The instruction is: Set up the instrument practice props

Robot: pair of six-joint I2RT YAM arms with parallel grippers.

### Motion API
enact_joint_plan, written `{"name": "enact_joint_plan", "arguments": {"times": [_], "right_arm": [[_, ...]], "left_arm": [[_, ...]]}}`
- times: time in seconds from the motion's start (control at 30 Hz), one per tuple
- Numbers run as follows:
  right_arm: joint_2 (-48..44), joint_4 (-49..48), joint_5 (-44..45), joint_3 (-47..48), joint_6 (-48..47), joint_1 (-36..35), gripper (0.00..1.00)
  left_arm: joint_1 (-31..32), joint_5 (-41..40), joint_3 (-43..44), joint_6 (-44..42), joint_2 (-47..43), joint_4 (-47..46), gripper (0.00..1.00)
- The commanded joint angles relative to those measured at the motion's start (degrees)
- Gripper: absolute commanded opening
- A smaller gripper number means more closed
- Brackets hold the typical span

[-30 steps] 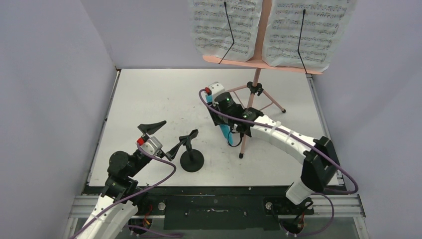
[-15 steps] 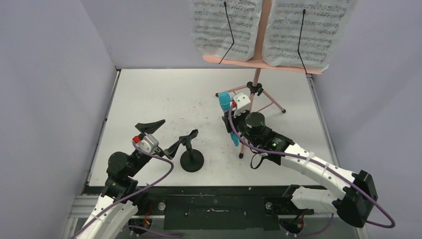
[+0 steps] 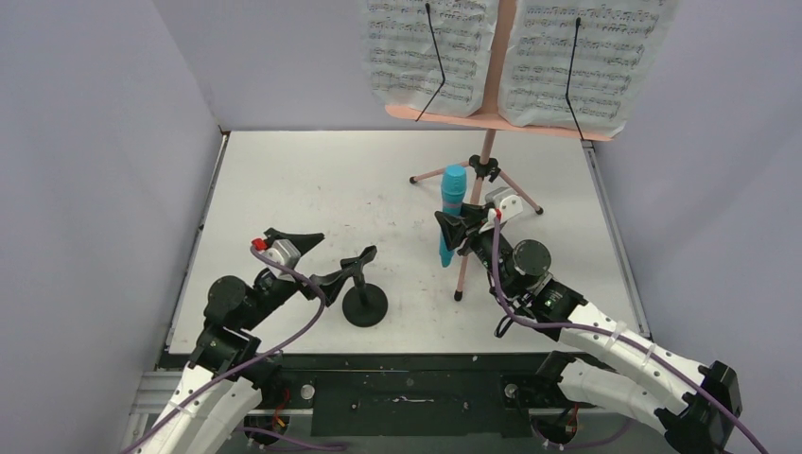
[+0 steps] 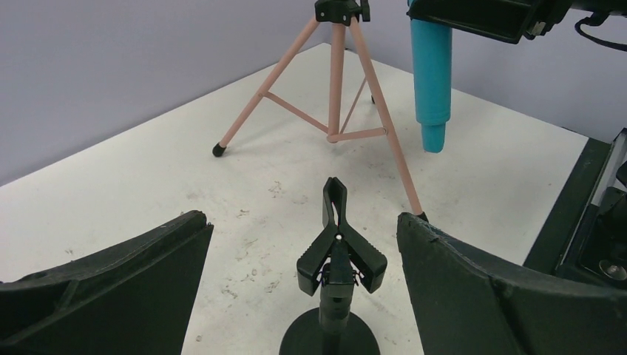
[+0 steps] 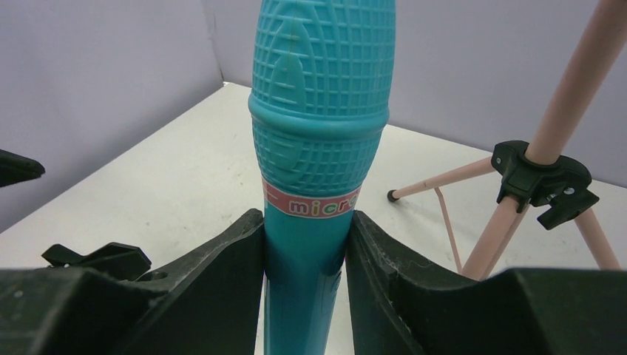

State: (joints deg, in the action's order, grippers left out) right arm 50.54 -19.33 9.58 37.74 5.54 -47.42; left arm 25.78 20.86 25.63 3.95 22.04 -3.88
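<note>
Grips the bright blue microphone (image 5: 318, 111) in the right gripper (image 5: 303, 248), jaws pressed on both sides of the handle just below the printed band. Holds it upright, mesh head up and tail down, clear of the white table (image 3: 303, 180) and just in front of the tripod legs (image 4: 296, 111) of the pink music stand (image 3: 487, 168). Up on that stand's shelf, white sheet-music pages (image 3: 426, 47), pinned under two black wire arms (image 3: 435, 66).

Leaves the left gripper (image 4: 302, 222) spread wide and empty, aimed at the clip of the small black mic stand (image 4: 339, 255) without apparently touching it. Near the table's front edge, that stand, and well apart from the microphone.

Looks like moulded hollow plastic: probably light and rigid, smooth on the handle, so likely to twist or slide in a loose pinch. Best taken on the straight handle, as here, leaving the tail free for the clip. Judging by the clip's sprung mouth, needs a firm push to seat. With so small a round base, probably tips unless steadied at the stem by the left gripper. Worth minding the nearest tripod leg, close beside the microphone.
</note>
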Motion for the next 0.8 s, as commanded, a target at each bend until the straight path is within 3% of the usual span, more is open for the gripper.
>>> {"name": "enact_joint_plan", "arguments": {"times": [0.0, 0.13, 0.2, 0.43, 0.77], "right_arm": [[0.1, -8.0, -1.8, 0.1, 3.8, -0.4, 0.05], [0.5, -8.2, -2.8, 0.4, 5.4, -0.4, 0.05], [0.6, -8.0, -3.3, 0.6, 6.4, -0.4, 0.05], [0.5, -8.1, -3.2, 0.6, 8.0, -0.4, 0.05], [1.2, -8.4, -3.7, 0.0, 8.5, -0.4, 0.05]], "left_arm": [[-0.4, -0.3, 3.3, 3.1, 1.2, 2.6, 0.97], [-0.3, 0.0, 5.9, 3.7, 5.1, 6.8, 1.0], [-0.2, 0.6, 6.8, 3.8, 7.2, 7.7, 0.94], [1.5, 0.3, 6.8, 4.8, 10.4, 6.1, 0.93], [11.0, -11.1, 8.0, -0.9, 13.6, 9.9, 0.88]]}}
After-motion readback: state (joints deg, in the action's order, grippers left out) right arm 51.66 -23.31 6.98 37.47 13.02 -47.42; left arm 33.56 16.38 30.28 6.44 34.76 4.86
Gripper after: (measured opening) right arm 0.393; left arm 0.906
